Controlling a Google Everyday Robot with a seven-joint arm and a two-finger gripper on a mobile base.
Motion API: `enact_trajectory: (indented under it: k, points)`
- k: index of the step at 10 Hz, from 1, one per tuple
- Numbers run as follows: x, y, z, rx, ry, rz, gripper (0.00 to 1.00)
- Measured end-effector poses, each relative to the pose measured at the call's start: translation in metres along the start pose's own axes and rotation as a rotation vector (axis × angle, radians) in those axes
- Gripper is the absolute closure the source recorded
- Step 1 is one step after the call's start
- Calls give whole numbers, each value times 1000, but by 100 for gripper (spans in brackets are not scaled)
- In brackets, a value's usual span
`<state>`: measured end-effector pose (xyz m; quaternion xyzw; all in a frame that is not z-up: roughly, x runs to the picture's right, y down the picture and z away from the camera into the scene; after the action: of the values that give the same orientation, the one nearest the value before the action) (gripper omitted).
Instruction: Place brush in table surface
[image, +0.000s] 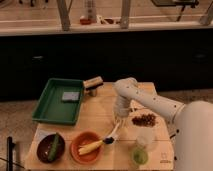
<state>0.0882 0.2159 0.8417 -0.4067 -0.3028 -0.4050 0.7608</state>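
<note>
ok, camera view: the white robot arm (150, 102) is reaching in from the right over the light tan wooden table surface (100, 114), and the gripper (118, 122) is pointing down near its middle. the slim brush (113, 133) with the white stick handle is slanting from the gripper toward the round orange bowl (73, 146), its black head sitting at the bowl's rim. the handle's top is meeting the gripper; cannot tell whether it is being gripped. a yellow corn-like piece (89, 148) is lying in the bowl. the green rectangular tray (40, 107) is sitting far left.
</note>
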Motion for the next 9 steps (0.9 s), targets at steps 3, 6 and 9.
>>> enact_trajectory:
  k: [3,6,9]
  points:
    - [-3,1,-5,-11,10,-5,45]
    - [-7,2,-12,-31,22,-15,20]
    - [-10,1,-17,-51,31,-26,20]
